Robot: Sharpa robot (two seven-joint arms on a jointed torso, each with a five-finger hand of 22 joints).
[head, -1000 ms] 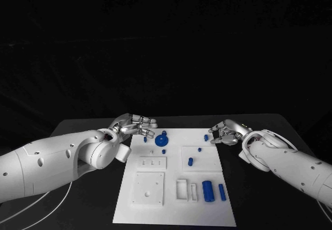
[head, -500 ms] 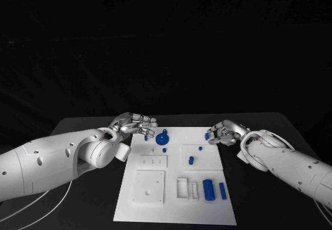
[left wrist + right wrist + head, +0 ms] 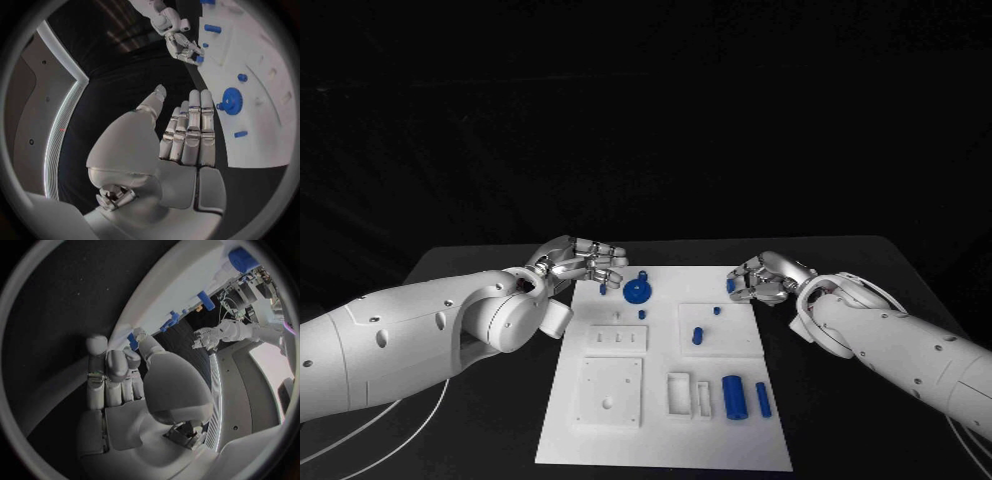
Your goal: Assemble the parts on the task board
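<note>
Head view: dim overall, upper half of frame solid black, no detail. Light falls from above onto the white rectangular task board at lower centre, which reads bright but not blown out; soft, short shadows beside its raised blocks. Glossy white left arm at lower left catches mild sheen. Wrist views: strong fisheye bending, dark vignette ring, edges soft and smeared.

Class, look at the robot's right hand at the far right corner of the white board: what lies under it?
Under the right hand a small blue part pokes out beside its fingers, standing on the task board. Whether the fingers touch it is hidden.
</note>
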